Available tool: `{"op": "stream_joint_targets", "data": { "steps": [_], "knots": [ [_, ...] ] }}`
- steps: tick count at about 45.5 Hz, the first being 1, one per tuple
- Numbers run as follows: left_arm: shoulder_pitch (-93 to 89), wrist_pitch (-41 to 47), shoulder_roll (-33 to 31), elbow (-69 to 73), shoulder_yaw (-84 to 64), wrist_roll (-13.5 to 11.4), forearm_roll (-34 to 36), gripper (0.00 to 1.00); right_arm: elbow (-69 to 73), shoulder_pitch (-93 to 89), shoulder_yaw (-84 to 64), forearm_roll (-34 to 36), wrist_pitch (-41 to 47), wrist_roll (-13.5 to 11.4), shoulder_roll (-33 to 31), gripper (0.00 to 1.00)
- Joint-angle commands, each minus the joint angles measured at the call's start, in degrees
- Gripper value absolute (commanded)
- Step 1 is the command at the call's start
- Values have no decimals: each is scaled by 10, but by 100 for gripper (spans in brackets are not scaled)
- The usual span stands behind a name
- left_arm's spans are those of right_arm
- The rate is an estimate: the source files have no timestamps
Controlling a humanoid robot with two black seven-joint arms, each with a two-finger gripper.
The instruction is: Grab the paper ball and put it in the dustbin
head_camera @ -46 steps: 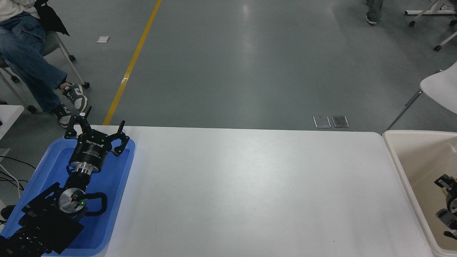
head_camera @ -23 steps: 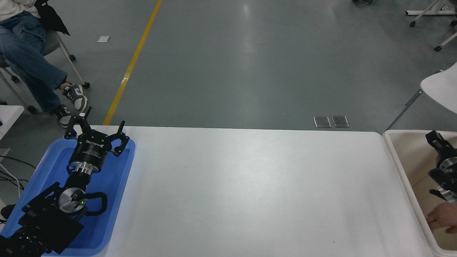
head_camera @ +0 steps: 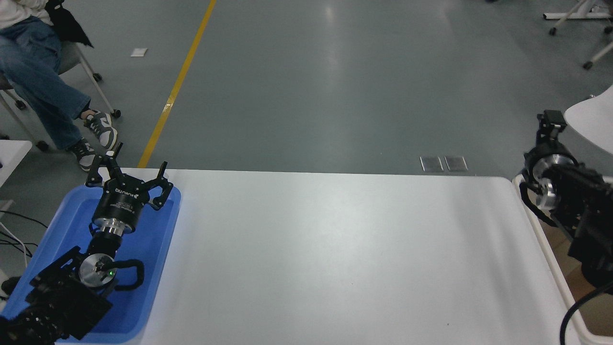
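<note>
**Right arm raised above the dustbin**

I see the white surface [head_camera: 335,249] bare in the middle. The dustbin [head_camera: 546,239] sits at its right end, mostly hidden by my right arm. Left gripper [head_camera: 128,177] hangs spread above the blue tray [head_camera: 158,239]. Right gripper [head_camera: 550,124]: fingers unclear. I can't spot the paper ball.

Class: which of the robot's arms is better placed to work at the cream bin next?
Right. The right arm hangs over the dustbin at the table's right end; the left gripper sits open above the blue tray, far across the table. No paper ball shows.
</note>
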Motion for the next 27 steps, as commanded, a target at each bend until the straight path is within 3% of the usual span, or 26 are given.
{"op": "stream_joint_targets", "data": {
  "steps": [1, 11, 19, 27],
  "knots": [
    [0, 0, 0, 0, 0, 0, 0, 100, 160, -92, 237, -96, 56, 73, 14, 100],
    [0, 0, 0, 0, 1, 0, 0, 100, 160, -181, 285, -98, 120, 77, 40, 100],
    [0, 0, 0, 0, 0, 0, 0, 100, 158, -233, 290, -99, 136, 117, 67, 100],
    [0, 0, 0, 0, 1, 0, 0, 100, 138, -262, 279, -120, 142, 118, 86, 100]
  ]
}}
